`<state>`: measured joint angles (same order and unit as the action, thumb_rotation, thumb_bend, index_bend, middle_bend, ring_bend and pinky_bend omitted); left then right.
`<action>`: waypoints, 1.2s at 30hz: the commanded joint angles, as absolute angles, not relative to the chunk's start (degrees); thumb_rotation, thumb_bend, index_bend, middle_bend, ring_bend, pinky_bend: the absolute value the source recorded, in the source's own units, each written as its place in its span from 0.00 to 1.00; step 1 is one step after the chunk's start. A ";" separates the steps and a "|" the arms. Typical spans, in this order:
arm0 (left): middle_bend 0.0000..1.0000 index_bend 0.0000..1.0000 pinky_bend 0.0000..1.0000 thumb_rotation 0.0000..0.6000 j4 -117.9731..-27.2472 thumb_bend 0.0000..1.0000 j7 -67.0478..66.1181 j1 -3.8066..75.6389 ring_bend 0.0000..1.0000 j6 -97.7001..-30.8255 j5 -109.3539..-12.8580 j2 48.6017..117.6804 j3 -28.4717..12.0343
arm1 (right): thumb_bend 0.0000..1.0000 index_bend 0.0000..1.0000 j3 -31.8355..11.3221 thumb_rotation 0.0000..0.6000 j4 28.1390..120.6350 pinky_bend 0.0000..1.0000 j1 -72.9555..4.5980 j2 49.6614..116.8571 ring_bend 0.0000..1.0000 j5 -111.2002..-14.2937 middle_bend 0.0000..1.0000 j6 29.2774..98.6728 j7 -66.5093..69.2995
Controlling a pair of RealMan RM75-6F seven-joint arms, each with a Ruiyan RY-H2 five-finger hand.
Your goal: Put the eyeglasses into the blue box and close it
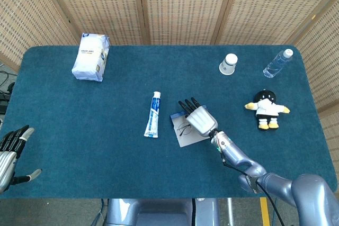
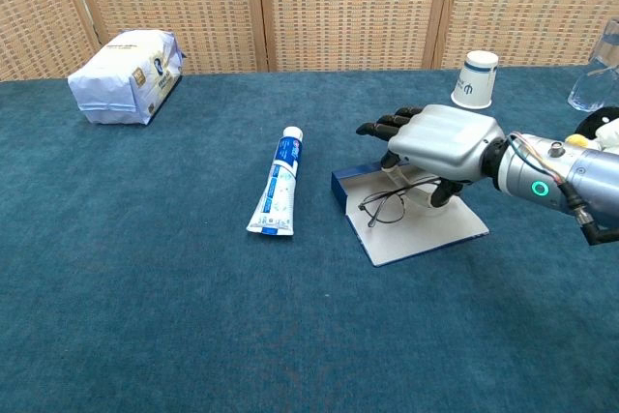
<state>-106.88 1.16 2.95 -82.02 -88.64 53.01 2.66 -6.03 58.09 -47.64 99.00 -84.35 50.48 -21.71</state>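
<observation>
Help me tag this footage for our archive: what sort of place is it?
Probably a staged test area: a table with blue carpet-like cover, woven screens behind it, and unrelated props, such as toothpaste and plush toy.

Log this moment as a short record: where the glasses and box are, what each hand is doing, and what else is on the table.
glasses: held by the right hand, low over the open box; glasses
box: blue box lying open near table centre, lid flat
left hand: left hand at the near left table edge, fingers apart, holding nothing
other items: toothpaste tube left of the box, white bag, paper cup, water bottle, plush toy
task state: box not yet closed
</observation>
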 commanded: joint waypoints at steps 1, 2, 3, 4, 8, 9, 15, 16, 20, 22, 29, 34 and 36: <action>0.00 0.00 0.00 1.00 -106.85 0.10 1.21 3.00 0.00 -81.95 -88.54 53.02 2.62 | 0.54 0.60 -6.19 1.00 57.13 0.08 -47.93 99.74 0.00 -83.75 0.00 49.98 -21.93; 0.00 0.00 0.00 1.00 -106.85 0.10 1.22 3.01 0.00 -81.92 -88.51 53.02 2.61 | 0.54 0.60 -6.21 1.00 56.93 0.08 -47.98 99.89 0.00 -83.65 0.00 49.90 -21.96; 0.00 0.00 0.00 1.00 -106.83 0.10 1.24 3.05 0.00 -81.84 -88.43 53.01 2.60 | 0.54 0.60 -6.25 1.00 56.60 0.08 -48.08 100.11 0.00 -83.52 0.00 49.77 -22.02; 0.00 0.00 0.00 1.00 -106.83 0.10 1.25 3.08 0.00 -81.77 -88.38 53.00 2.59 | 0.54 0.60 -6.29 1.00 56.39 0.08 -48.14 100.28 0.00 -83.42 0.00 49.70 -22.06; 0.00 0.00 0.00 1.00 -106.82 0.10 1.36 3.24 0.00 -81.45 -87.96 52.95 2.46 | 0.54 0.60 -6.83 1.00 55.13 0.08 -48.83 101.28 0.00 -82.65 0.00 49.00 -22.21; 0.00 0.00 0.00 1.00 -106.82 0.10 1.33 3.29 0.00 -81.38 -87.89 52.96 2.42 | 0.54 0.60 -6.99 1.00 54.81 0.08 -49.03 101.49 0.00 -82.47 0.00 48.87 -22.35; 0.00 0.00 0.00 1.00 -106.87 0.10 1.53 3.58 0.00 -80.84 -87.30 52.82 2.24 | 0.54 0.60 -8.04 1.00 53.98 0.08 -49.75 102.39 0.00 -81.10 0.00 48.51 -22.59; 0.00 0.00 0.00 1.00 -106.88 0.10 1.63 3.64 0.00 -80.74 -87.19 52.77 2.20 | 0.54 0.60 -8.05 1.00 53.96 0.08 -49.79 102.46 0.00 -81.00 0.00 48.51 -22.60; 0.00 0.00 0.00 1.00 -106.89 0.10 1.80 3.72 0.00 -80.59 -87.09 52.69 2.18 | 0.39 0.54 -7.79 1.00 53.80 0.08 -49.72 102.69 0.00 -81.19 0.00 49.08 -21.88; 0.00 0.00 0.00 1.00 -106.90 0.10 1.78 3.77 0.00 -80.49 -87.08 52.68 2.19 | 0.33 0.51 -7.61 1.00 53.64 0.08 -49.71 102.76 0.00 -81.44 0.00 49.43 -21.74; 0.00 0.00 0.00 1.00 -106.99 0.10 1.68 3.68 0.00 -80.67 -87.33 52.67 2.31 | 0.24 0.49 -7.42 1.00 53.49 0.08 -49.12 102.78 0.00 -82.04 0.00 51.81 -21.23; 0.00 0.00 0.00 1.00 -107.03 0.10 1.60 3.63 0.00 -80.75 -87.60 52.69 2.45 | 0.23 0.48 -6.99 1.00 54.00 0.08 -48.58 102.53 0.00 -82.77 0.00 53.42 -20.60; 0.00 0.00 0.00 1.00 -107.02 0.10 1.58 3.57 0.00 -80.87 -87.73 52.70 2.49 | 0.23 0.48 -6.84 1.00 54.31 0.08 -48.32 102.44 0.00 -83.12 0.00 54.24 -20.35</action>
<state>-107.02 1.58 3.58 -80.86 -87.73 52.69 2.48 -6.96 54.11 -48.48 102.52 -82.91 53.92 -20.51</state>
